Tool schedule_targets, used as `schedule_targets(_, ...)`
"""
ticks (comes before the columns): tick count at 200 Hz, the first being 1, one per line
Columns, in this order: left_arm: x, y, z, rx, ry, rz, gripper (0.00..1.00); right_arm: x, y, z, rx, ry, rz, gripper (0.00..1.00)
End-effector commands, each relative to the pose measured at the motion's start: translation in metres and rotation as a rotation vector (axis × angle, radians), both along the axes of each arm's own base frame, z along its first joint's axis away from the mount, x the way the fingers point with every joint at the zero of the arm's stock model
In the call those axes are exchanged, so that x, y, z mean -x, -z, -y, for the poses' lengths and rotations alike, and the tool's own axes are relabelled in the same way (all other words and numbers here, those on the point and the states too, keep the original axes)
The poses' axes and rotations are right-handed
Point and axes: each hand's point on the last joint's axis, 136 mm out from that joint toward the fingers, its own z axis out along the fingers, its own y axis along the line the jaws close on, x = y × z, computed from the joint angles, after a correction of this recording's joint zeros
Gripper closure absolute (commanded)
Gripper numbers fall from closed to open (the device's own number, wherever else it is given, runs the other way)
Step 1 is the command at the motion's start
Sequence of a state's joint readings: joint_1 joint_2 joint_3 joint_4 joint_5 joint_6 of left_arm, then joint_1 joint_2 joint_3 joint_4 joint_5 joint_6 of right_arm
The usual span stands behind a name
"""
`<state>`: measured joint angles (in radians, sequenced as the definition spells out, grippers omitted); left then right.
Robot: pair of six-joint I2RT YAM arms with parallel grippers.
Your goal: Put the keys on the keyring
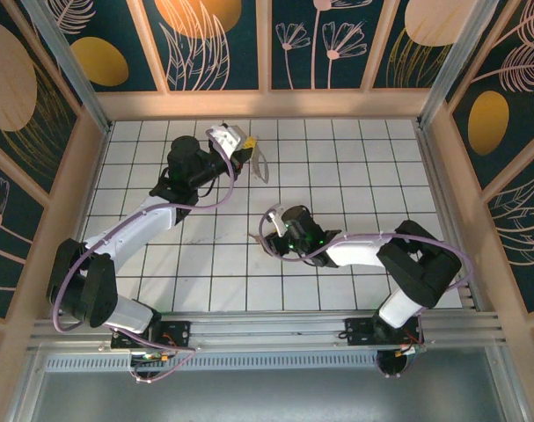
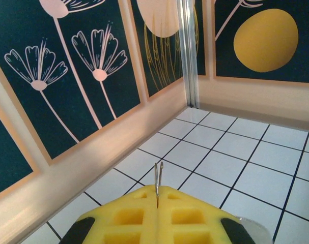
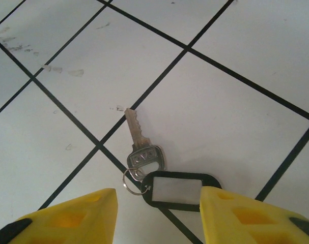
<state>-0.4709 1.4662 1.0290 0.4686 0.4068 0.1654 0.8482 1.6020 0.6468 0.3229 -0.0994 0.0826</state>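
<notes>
One key (image 3: 140, 140) lies flat on the tiles (image 3: 235, 122) just ahead of the right claw (image 3: 159, 216). Its black tag (image 3: 177, 189) sits between the spread yellow fingers (image 3: 73, 218), close to the right one. We judge the key light, thin, stiff and slippery, and hard to pinch while it lies flush to the tiles. The thicker tag looks the better hold, or else the key head by its edges.

The left claw (image 2: 158, 201) is clamped on a thin wire loop (image 2: 158, 178) poking out ahead of it. That's not the ring of the keyring (image 1: 261, 163), which is still on the key. The tan strap hangs just beside that claw and looks soft and floppy.
</notes>
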Motion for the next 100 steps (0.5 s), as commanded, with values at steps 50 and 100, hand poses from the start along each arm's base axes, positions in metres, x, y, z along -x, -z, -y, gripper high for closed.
schedule_targets(50, -0.001, -0.019, -0.003, 0.054, 0.007, 0.039, 1.00, -0.005, 0.002, -0.016, 0.050, -0.098, 0.020, 0.56)
schedule_targets(100, -0.004, -0.019, -0.003, 0.050, 0.008, 0.034, 1.00, -0.007, 0.013, -0.018, 0.086, -0.113, 0.009, 0.56)
